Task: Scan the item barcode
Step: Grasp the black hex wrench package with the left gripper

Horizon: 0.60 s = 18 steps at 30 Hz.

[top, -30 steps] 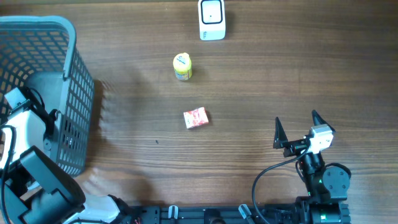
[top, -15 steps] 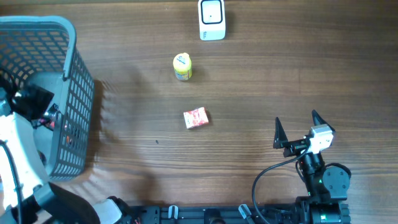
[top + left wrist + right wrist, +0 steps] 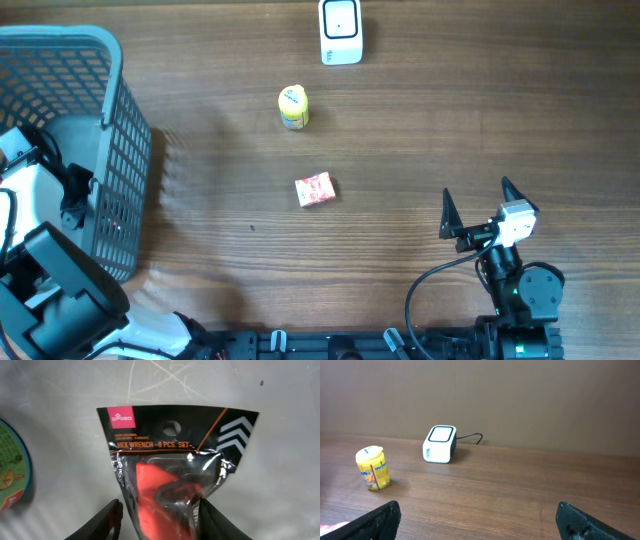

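Inside the grey basket, the left gripper straddles the lower end of a hex wrench packet that lies flat on the basket floor. I cannot tell whether it pinches the packet yet. The header card reads "HEX WRENCH" and "PCS. SET", beside a pink logo, probably Daiso. The packet is likely light, with slippery, crinkly film over a stiff orange holder, so grip across that core. Well right of the basket are a yellow bottle, a red sachet and the white barcode scanner. Farthest from the basket, the right gripper gapes wide, empty.
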Each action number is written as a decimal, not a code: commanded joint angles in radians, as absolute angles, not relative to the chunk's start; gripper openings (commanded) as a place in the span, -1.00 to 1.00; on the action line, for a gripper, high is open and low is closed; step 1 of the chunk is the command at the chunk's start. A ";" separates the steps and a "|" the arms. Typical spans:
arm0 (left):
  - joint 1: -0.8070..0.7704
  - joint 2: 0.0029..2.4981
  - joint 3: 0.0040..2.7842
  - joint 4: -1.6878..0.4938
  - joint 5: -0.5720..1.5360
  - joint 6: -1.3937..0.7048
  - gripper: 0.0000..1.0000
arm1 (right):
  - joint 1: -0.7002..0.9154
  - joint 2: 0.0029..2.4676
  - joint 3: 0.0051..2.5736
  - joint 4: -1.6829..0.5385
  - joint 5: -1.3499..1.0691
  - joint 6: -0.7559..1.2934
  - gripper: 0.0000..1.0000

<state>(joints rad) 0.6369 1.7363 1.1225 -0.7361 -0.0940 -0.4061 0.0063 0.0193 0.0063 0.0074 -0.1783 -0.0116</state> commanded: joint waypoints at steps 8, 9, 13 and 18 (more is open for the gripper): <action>0.639 1.747 1.119 -0.751 -0.150 -0.435 -0.92 | 0.010 0.011 0.005 0.013 -0.173 0.001 1.00; 0.639 1.747 1.119 -0.751 -0.150 -0.435 -0.92 | 0.010 0.011 0.005 0.013 -0.173 0.001 1.00; 0.639 1.741 1.147 -0.768 -0.145 -0.456 -0.92 | 0.010 0.011 0.005 0.013 -0.173 0.001 1.00; 0.639 1.681 1.217 -0.794 -0.004 -0.458 -0.92 | 0.010 0.011 0.005 0.013 -0.173 0.000 1.00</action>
